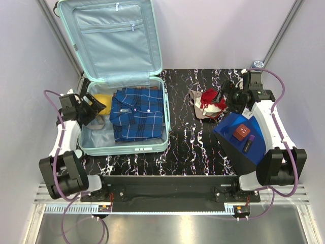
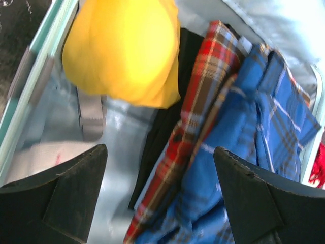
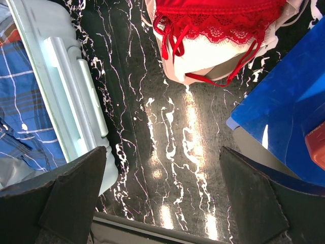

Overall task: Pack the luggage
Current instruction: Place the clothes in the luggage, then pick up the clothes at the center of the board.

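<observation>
The luggage (image 1: 127, 148), a mint-green suitcase, lies open at the left of the table with its lid (image 1: 117, 35) standing up. Inside it are a folded blue plaid shirt (image 1: 138, 114) and a yellow garment (image 1: 102, 103). My left gripper (image 1: 94, 110) hovers open over the suitcase's left half, holding nothing. The left wrist view shows the yellow garment (image 2: 124, 51), a red plaid cloth (image 2: 203, 91), the blue shirt (image 2: 269, 122) and bare lining (image 2: 117, 127) beneath the left gripper (image 2: 160, 178). My right gripper (image 1: 231, 98) stands open beside red and white underwear (image 1: 209, 101).
A flat blue box (image 1: 238, 145) lies at the right with a small reddish-brown case (image 1: 242, 132) and a purple item (image 1: 249, 145) on it. In the right wrist view, black marbled table (image 3: 172, 127) lies between the suitcase wall (image 3: 66, 91) and the blue box (image 3: 289, 101).
</observation>
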Robot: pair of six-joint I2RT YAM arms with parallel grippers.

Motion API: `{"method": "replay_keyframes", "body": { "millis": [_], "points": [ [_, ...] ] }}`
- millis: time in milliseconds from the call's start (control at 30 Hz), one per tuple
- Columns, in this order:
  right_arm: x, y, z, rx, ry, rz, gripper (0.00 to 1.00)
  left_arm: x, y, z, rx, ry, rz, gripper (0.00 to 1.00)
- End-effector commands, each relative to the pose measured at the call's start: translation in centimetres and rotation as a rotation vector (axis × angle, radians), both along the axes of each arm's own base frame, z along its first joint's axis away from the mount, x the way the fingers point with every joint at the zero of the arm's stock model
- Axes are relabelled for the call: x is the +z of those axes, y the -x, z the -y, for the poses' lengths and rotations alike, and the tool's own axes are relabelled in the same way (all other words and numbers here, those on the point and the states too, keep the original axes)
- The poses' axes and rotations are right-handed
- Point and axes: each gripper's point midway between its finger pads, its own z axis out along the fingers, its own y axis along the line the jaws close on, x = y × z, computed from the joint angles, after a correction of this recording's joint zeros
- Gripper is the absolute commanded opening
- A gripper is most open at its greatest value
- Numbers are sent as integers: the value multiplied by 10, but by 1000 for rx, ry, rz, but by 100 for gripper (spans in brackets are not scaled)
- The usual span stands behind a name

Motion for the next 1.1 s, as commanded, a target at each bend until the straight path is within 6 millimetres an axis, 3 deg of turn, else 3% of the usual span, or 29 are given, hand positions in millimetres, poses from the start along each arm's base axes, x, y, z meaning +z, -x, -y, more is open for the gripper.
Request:
{"method": "replay_keyframes", "body": {
  "millis": [0,200,333,467,733,1067],
  "points": [
    [12,-13,-4,36,-11,53,98,29,12,-2,-31,-88,57,91],
    [-8,-21,4,10,31,11,96,71,8,5,-86,-167,156,91],
    [-28,-34,11,-21,66,-30,95,87,0,31,-151,-209,191,91],
    [-35,-57,22,-54,117,-15,94,101,-11,58,-198,-249,220,91],
    [-60,-112,27,-28,184,-2,95,92,-26,102,-304,-238,214,90],
    [-103,-149,18,12,291,-43,96,93,-33,131,-366,-240,226,90]
  ]
}}
